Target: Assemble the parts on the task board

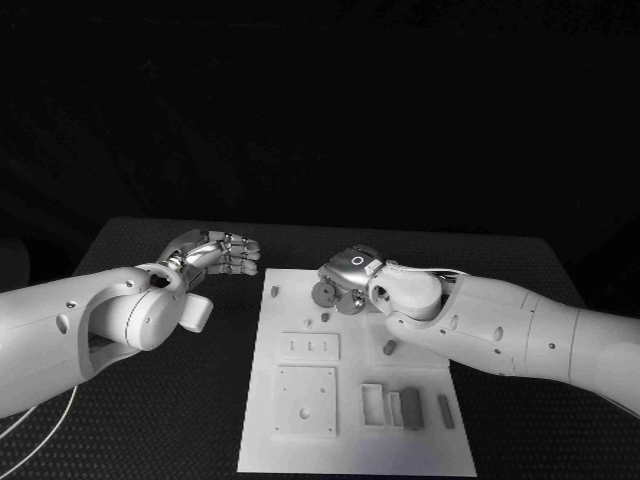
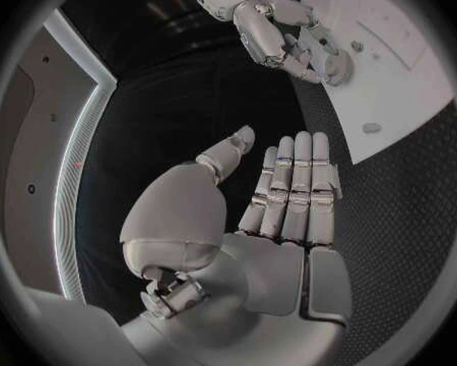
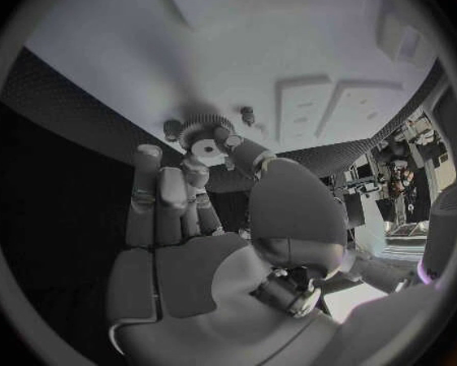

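The right hand (image 3: 203, 244) pinches a small round gear (image 3: 202, 137) with teeth round its rim. The thumb and a fingertip (image 3: 196, 171) press on it, and the other fingers lie straight and close together beside them. In the head view this hand (image 1: 361, 275) sits over the far end of the task board (image 1: 356, 440), and a round grey gear (image 1: 325, 292) shows just under it. Beside the gear, 2 small dark pegs (image 3: 172, 127) stand on the board.

The left hand (image 2: 280, 220) holds nothing. Its fingers (image 2: 302, 179) are straight and side by side, and the thumb sticks out away from them. In the head view this hand (image 1: 212, 253) is above the black table (image 1: 147, 400), just beside the board's far left corner.

The board lies flat in the middle of the table. On it are 2 raised square blocks (image 1: 307, 400) near the left side. Near the front right, a pale hollow frame and 3 thin bars (image 1: 408, 408) lie side by side, 1 bar pale and 2 darker. A small dark peg (image 1: 391, 348) stands close to the right arm (image 1: 536, 340).
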